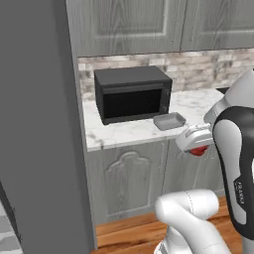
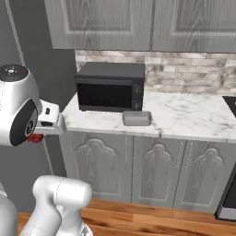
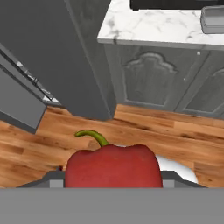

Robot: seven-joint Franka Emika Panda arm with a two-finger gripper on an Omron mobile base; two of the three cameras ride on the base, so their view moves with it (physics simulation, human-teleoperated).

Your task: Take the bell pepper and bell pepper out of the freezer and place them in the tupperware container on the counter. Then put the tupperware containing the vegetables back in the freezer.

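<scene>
My gripper is shut on a glossy red bell pepper with a curved green stem, held in the air in front of the cabinet doors, below the counter's edge. In the hand view the bell pepper sits between the fingers above the wood floor. From the right base view the bell pepper peeks out under the hand. The grey tupperware container rests on the white marble counter in front of the microwave, and nothing shows inside it. The dark grey freezer stands to the left.
A black microwave stands at the back of the counter, under grey upper cabinets. Grey panelled cabinet doors run below the counter. A grey door panel stands open at the left of the hand view. A dark stove edge sits far right.
</scene>
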